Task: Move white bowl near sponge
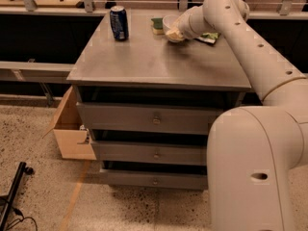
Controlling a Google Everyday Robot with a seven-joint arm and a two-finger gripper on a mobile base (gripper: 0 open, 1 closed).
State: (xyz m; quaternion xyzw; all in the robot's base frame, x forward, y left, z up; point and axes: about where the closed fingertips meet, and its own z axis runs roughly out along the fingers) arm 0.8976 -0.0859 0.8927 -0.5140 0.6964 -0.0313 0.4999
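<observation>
The white bowl [169, 22] sits at the back of the grey cabinet top [154, 61], right beside the sponge [157, 25], which has a dark green top and a yellow base. My gripper [175, 34] reaches in from the right and is open at the bowl's near rim. Its yellowish fingertips cover the bowl's front right side. The arm hides part of the bowl.
A blue soda can [118, 23] stands at the back left of the top. A green snack bag [210, 36] lies behind my arm on the right. An open cardboard box [72, 131] sits on the floor left of the drawers. A railing runs behind the cabinet.
</observation>
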